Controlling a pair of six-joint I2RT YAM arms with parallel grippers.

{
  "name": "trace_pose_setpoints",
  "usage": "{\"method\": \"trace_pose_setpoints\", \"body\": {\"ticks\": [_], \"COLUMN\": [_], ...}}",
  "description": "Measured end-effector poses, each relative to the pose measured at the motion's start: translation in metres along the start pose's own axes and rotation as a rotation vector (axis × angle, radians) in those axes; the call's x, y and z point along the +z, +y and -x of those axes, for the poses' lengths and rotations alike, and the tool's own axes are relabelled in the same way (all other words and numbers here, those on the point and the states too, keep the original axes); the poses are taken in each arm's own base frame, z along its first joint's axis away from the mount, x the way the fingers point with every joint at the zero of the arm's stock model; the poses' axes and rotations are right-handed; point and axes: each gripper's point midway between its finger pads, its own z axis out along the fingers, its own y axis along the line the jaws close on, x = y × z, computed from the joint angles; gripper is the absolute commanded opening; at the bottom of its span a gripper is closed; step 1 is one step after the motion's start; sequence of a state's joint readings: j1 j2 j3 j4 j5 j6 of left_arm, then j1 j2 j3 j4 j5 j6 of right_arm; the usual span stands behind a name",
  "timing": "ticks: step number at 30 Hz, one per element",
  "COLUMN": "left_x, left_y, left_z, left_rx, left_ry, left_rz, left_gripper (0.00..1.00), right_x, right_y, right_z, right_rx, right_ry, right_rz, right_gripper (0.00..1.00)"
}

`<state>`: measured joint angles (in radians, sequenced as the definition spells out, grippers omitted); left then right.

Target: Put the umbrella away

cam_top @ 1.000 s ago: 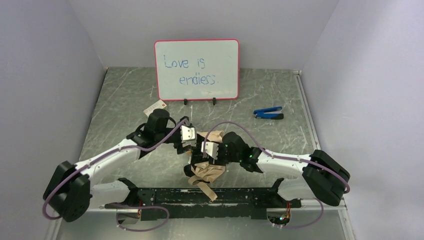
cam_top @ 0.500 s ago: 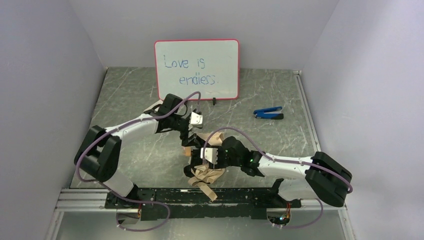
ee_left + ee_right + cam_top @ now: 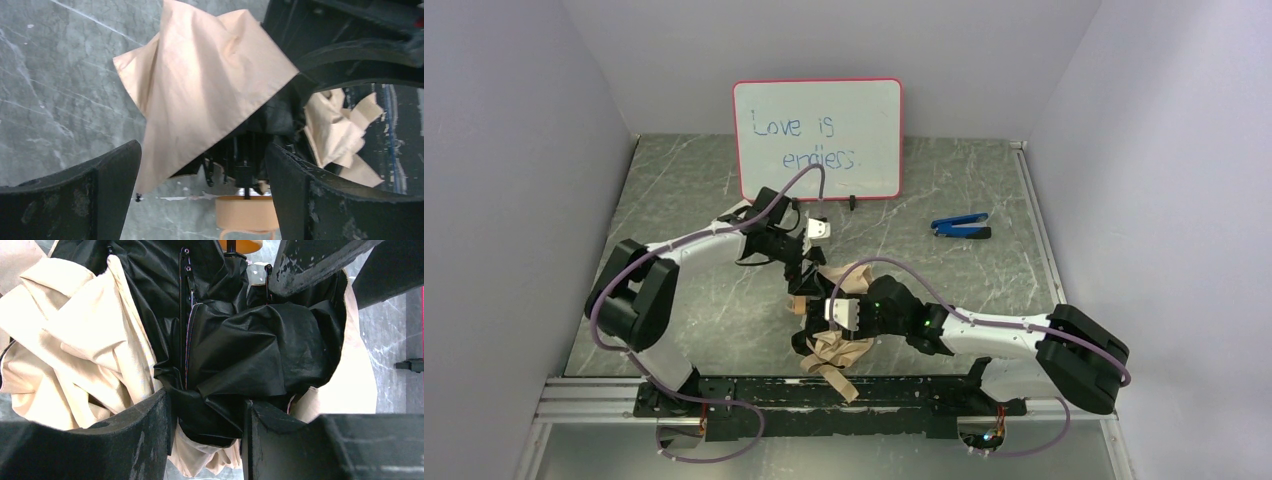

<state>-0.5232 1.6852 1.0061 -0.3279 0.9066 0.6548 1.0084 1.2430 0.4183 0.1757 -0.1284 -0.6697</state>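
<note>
The umbrella [image 3: 834, 350] lies folded into a crumpled tan and black bundle on the table, just in front of the arm bases. My right gripper [image 3: 816, 322] comes in from the right and is shut on its black lining [image 3: 240, 340], with the folds pinched between the jaws [image 3: 207, 425]. My left gripper [image 3: 807, 272] hovers at the bundle's far end, jaws wide open [image 3: 202, 195] with nothing clamped. A tan fabric flap [image 3: 200, 90] and the pale orange handle [image 3: 247, 212] sit loose between its fingers [image 3: 310, 200].
A whiteboard [image 3: 817, 139] with blue writing stands at the back. A blue-black clip tool [image 3: 961, 226] lies back right. The black mounting rail [image 3: 824, 395] runs along the near edge, touching the umbrella's loose strap. Grey walls close in both sides.
My left arm has come down a little, its gripper opening wider over the umbrella's far end. My right gripper has stayed clamped on the bundle, almost unmoved.
</note>
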Motion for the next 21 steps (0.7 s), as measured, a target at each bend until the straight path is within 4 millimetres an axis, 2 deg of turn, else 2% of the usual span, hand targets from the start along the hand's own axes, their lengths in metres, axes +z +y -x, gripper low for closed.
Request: {"method": "trace_pose_setpoints", "body": {"ticks": [6,14,21], "left_x": [-0.002,0.012,0.019], "left_y": [-0.023,-0.039,-0.057], "left_z": [0.006,-0.014,-0.027], "left_rx": [-0.038,-0.113,-0.108], "left_ry": [-0.014,0.048,0.101], "left_rz": [-0.017,-0.060,-0.076], "left_gripper": [0.97,0.97,0.97], "right_x": [0.001,0.001,0.001], "right_y": [0.000,-0.001,0.000], "right_z": [-0.001,-0.001,-0.001], "right_rx": [-0.008,-0.010,-0.011], "right_ry": [0.004,0.006,0.004], "right_rz": [-0.002,-0.004,-0.006], "right_gripper": [0.46,0.46,0.46]}}
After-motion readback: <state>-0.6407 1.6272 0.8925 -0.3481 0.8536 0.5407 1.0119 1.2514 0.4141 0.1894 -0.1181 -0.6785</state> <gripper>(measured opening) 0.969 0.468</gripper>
